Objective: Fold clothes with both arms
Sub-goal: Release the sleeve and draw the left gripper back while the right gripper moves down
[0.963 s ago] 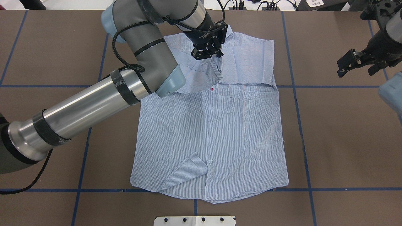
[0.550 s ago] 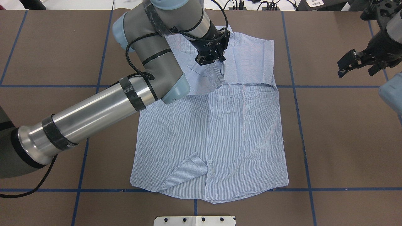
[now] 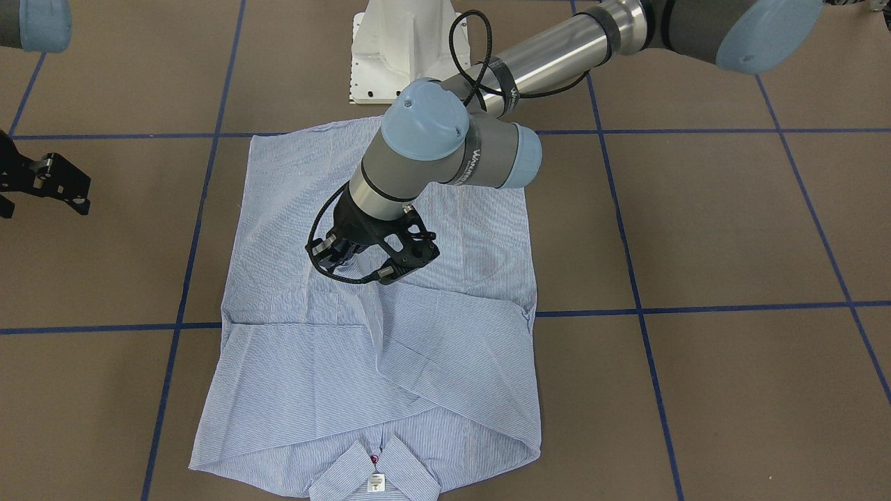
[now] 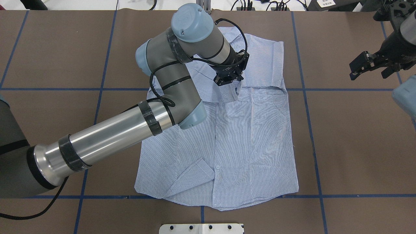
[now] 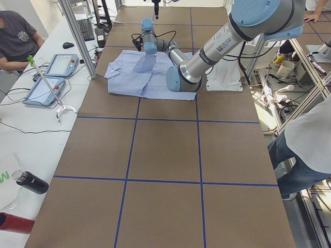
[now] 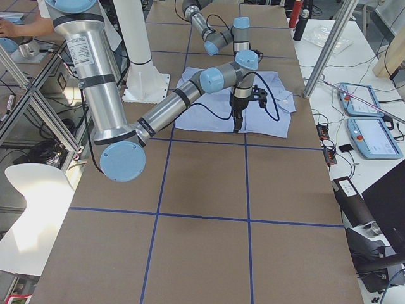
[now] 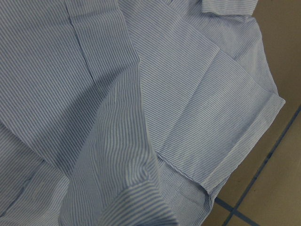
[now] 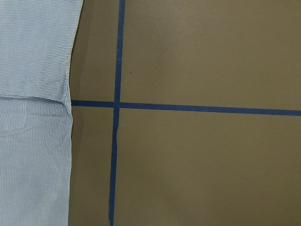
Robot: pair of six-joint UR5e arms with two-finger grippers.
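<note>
The light blue striped shirt point(image 4: 247, 139) lies flat on the brown table, front up, with its collar point(image 3: 376, 473) and white label at the far side from the robot. My left gripper point(image 4: 231, 79) hovers over the chest area, shut on a fold of the sleeve point(image 4: 234, 93). The fabric rises in a peak up to that left gripper point(image 3: 363, 273). The left wrist view is filled with draped striped cloth point(image 7: 188, 94). My right gripper point(image 4: 355, 70) hangs open and empty beyond the shirt's right edge point(image 8: 33, 141), also seen at the left edge of the front view.
Blue tape lines point(image 4: 308, 89) grid the brown table. The white pedestal base point(image 3: 397, 49) stands at the robot's side of the shirt. A seated person point(image 5: 15, 36) and tablets point(image 5: 51, 77) are on a side bench; another person point(image 5: 310, 139) stands near the table.
The left gripper has carried the sleeve to the right and toward the robot, across the chest, covering the red button. The right arm has stayed put.
</note>
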